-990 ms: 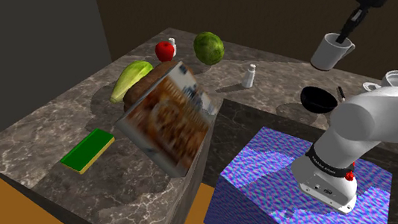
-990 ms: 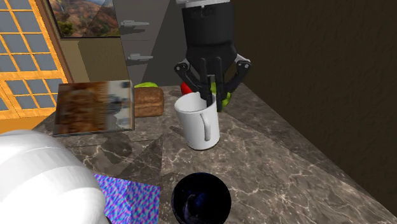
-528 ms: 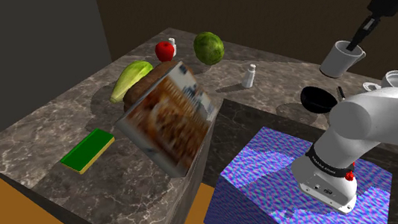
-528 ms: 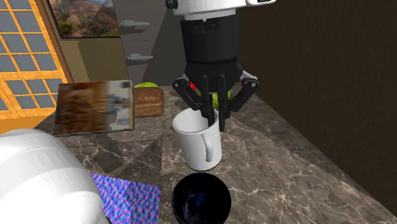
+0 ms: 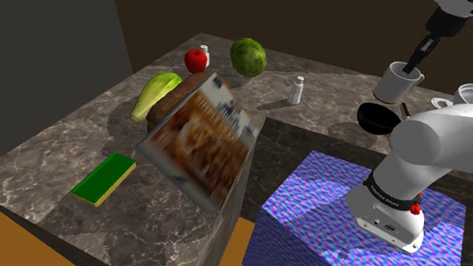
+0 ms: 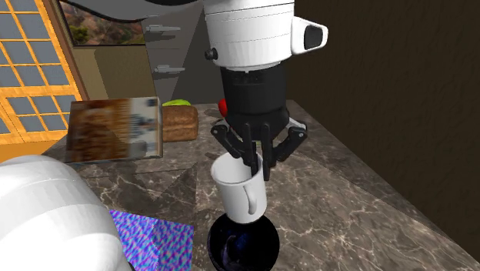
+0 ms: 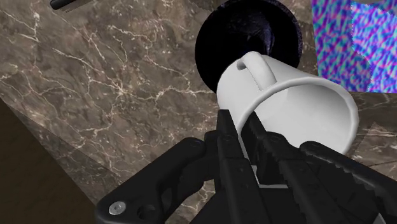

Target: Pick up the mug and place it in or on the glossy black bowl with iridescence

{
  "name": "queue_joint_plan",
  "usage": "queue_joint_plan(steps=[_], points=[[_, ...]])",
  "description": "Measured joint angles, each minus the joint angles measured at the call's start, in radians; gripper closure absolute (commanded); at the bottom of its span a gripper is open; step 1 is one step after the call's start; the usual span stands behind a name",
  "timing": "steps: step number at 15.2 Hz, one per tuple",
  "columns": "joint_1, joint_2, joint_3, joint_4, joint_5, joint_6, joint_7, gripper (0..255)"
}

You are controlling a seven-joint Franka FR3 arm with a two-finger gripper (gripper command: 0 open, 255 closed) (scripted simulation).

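Dark veined marble counter bears a glossy black bowl; at its twelve o'clock, the black two-finger gripper pinches a plain white mug by its rim

Just under the claw, the white handled mug covers part of the rim of the glossy black round bowl, which the second exterior view's bottom edge also cuts off.

The mug is plain white. The bowl is glossy black with faint bluish glints. The gripper is all black. The desk is dark brown marble with pale veins. The stand has blue-and-purple ripples. The apple is red, and the sponge is green with a yellow edge.
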Motion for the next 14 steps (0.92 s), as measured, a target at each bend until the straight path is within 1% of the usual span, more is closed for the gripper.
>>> queue_joint_plan(steps=[8,14], points=[[-0.026,-0.017,-0.045,-0.106,-0.046,0.088,0.003,255],[-0.027,-0.013,-0.050,-0.114,-0.051,0.100,0.005,255]])
